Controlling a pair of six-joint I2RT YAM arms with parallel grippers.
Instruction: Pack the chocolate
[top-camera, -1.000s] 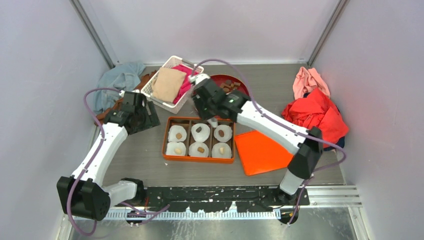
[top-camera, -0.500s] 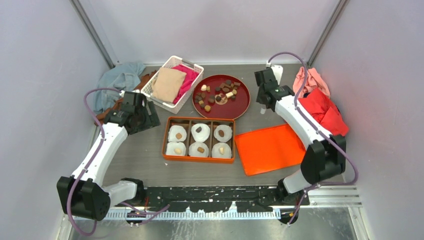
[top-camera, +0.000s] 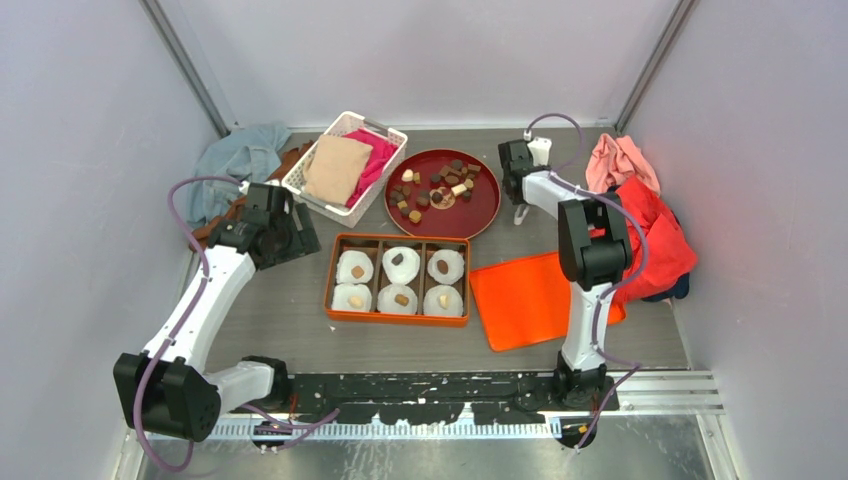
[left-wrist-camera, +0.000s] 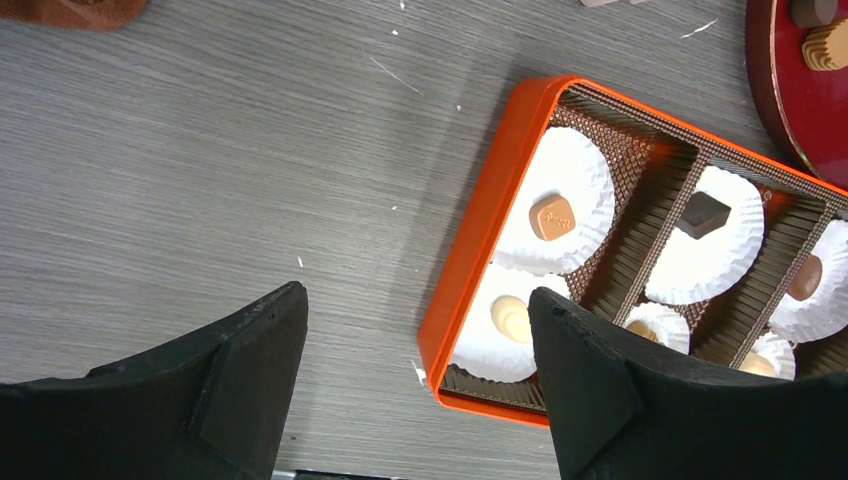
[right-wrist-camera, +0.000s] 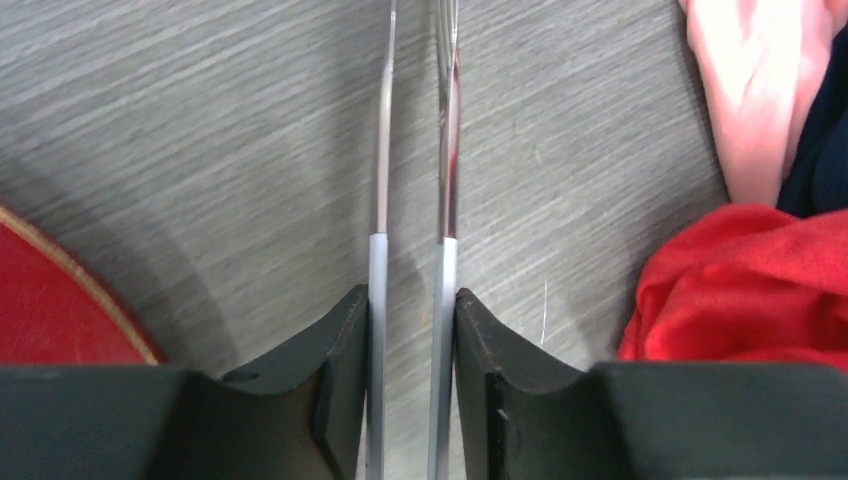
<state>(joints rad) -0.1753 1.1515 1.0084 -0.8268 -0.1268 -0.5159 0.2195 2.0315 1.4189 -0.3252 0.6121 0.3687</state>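
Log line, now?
left gripper: jaws open, by box | right gripper: jaws shut on tweezers, right of red plate | chocolate in all six cups

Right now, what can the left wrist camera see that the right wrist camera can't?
Only the left wrist camera: the orange box with chocolate sitting in white paper cups, and the open left gripper. Only the right wrist camera: the right gripper shut on thin metal tweezers, plus a red cloth and a pink cloth. Both: the grey table and an edge of the red plate.
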